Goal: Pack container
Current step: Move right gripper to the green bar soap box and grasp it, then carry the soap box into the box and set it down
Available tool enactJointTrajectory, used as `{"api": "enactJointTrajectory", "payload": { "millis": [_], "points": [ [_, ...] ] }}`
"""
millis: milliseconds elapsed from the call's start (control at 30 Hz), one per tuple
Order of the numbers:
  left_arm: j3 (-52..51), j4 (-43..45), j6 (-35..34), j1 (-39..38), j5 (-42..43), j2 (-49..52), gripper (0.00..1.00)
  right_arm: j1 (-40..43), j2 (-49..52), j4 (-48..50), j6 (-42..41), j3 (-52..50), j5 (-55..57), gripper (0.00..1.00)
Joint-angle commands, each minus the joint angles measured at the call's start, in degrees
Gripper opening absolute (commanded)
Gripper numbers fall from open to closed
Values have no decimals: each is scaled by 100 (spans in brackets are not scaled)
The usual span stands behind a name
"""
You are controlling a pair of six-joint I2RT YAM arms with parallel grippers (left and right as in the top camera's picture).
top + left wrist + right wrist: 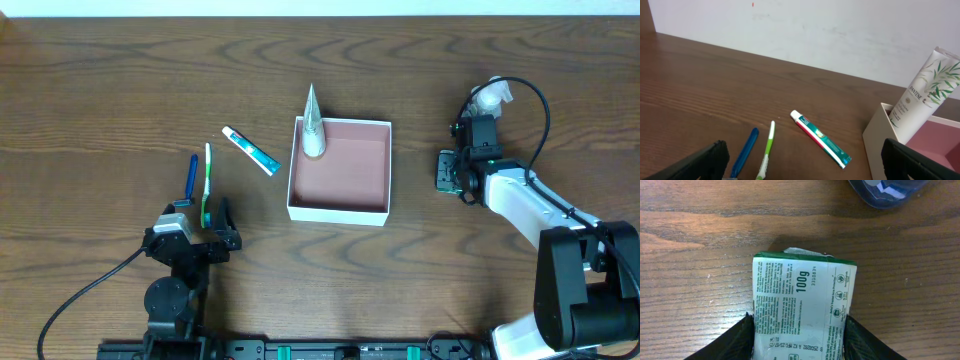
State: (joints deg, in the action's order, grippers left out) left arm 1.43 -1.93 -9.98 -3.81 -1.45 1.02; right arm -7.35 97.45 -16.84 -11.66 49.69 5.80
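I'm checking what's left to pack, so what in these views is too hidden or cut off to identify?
- Dark blue object: right wrist view, cut off by the top edge.
- Green-and-white packet: right wrist view, bottom edge cuts its lower end; overhead, the right gripper covers most of it.
- Blue-handled item: left wrist view, bottom edge cuts off its near end.
- Container: left wrist view, only one corner shows.

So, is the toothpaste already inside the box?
No, the toothpaste lies on the table, to the left of the box and apart from it.
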Motion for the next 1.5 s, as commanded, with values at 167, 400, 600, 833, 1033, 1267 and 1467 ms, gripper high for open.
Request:
{"api": "enactJointTrajectory", "payload": {
  "millis": [167,400,600,833,1033,1267,1467],
  "points": [
    [-120,-212,118,11,-46,2,98,153,70,-9,-2,17,15,55],
    [-120,-212,118,11,-44,2,98,175,70,-175,-2,17,-140,49],
    [-120,-212,118,11,-44,2,98,173,72,-483,-11,17,-160,36],
    [-120,-212,118,11,-44,2,98,173,57,-577,-76,39,-234,27],
    [-120,-212,118,11,-46,2,98,173,-142,-984,-164,463,-699,25],
    [-120,-212,118,11,-44,2,98,170,-693,-1993,-203,1338,-804,25],
    [-120,-212,116,11,-44,2,98,168,-1244,-2594,-210,1851,-1375,25]
  ]
}}
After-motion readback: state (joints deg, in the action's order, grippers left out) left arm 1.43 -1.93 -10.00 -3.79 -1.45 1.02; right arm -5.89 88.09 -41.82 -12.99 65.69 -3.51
